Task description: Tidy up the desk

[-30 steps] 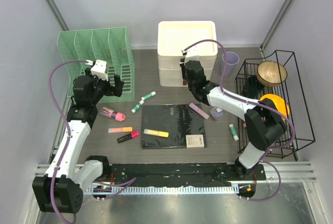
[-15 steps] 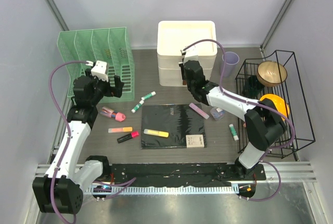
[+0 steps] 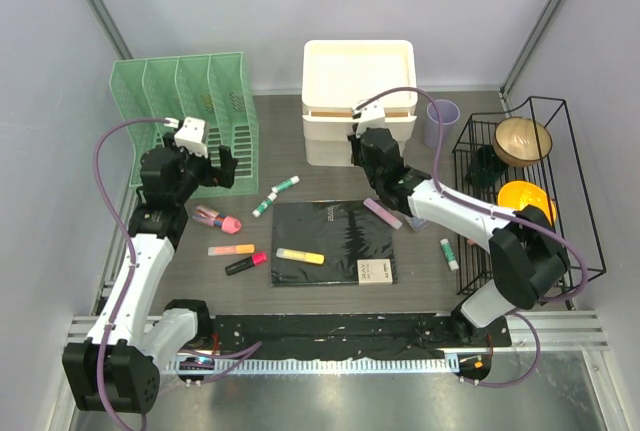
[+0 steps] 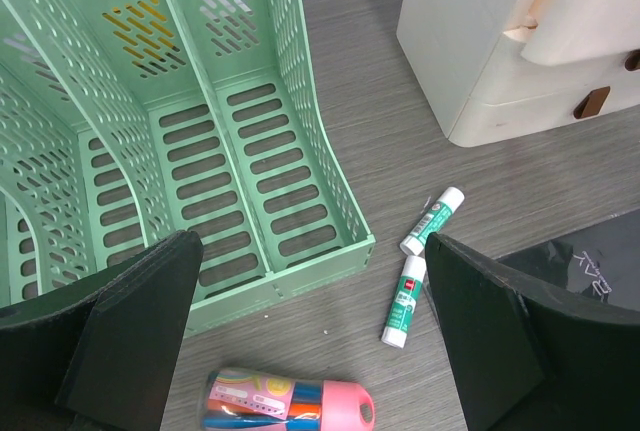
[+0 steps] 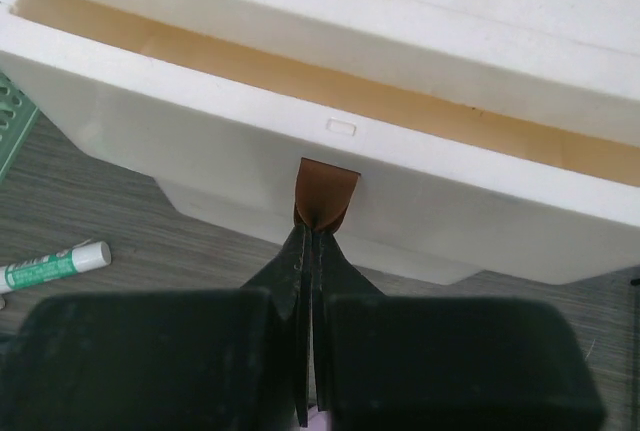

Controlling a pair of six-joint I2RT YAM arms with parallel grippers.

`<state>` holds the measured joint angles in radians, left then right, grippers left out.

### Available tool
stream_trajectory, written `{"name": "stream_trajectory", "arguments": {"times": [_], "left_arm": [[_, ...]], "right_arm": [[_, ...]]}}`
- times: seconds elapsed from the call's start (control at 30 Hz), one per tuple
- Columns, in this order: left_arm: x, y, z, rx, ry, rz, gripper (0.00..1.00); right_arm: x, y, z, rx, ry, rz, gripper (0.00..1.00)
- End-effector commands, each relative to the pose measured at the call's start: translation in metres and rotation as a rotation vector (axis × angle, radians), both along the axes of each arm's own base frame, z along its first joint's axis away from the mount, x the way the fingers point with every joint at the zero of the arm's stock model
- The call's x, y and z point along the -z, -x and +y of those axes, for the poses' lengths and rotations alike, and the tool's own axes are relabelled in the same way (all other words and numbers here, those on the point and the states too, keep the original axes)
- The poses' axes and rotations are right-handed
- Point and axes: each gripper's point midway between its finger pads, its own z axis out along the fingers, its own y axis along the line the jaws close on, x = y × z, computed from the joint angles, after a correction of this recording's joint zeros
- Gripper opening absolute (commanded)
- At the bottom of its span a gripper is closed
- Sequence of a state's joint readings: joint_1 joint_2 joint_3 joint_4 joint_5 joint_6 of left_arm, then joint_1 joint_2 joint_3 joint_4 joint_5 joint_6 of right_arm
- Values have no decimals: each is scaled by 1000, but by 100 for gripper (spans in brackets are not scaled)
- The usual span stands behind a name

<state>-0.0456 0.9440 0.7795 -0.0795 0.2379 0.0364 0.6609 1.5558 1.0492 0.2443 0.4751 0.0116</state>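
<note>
The desk (image 3: 330, 179) is a dark wood-grain top strewn with stationery. At its back stands a white drawer unit (image 3: 358, 76). My right gripper (image 3: 362, 144) is shut on the brown pull tab (image 5: 326, 191) of its upper drawer (image 5: 230, 131), which stands a little way out and shows a tan strip inside. The right gripper (image 5: 313, 243) has its jaws pressed together on the tab. My left gripper (image 3: 228, 166) hangs open in front of the green file organizer (image 3: 190, 116). The left gripper (image 4: 312, 296) holds nothing, above bare desk.
Two glue sticks (image 4: 403, 301) and a pink marker case (image 4: 290, 403) lie below the left gripper. A black notebook (image 3: 335, 241) carries a yellow highlighter (image 3: 300, 256) and a note pad (image 3: 375, 271). A purple cup (image 3: 443, 121) and a wire rack (image 3: 575, 251) with bowls stand right.
My right gripper closed on the pull tab and drew back toward the near edge, bringing the upper drawer out a little. The left arm stayed still.
</note>
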Motion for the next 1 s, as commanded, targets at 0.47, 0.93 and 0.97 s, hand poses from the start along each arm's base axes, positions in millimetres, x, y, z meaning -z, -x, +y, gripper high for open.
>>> {"name": "stream_trajectory", "arguments": {"times": [0.47, 0.93, 0.97], "left_arm": [[13, 12, -15, 123, -43, 5, 100], [48, 30, -32, 235, -74, 98, 100], [52, 31, -33, 244, -88, 107, 100]], "right_arm": [[1, 56, 12, -156, -27, 24, 1], [5, 75, 12, -205, -27, 39, 1], [6, 76, 11, -206, -28, 41, 1]]}}
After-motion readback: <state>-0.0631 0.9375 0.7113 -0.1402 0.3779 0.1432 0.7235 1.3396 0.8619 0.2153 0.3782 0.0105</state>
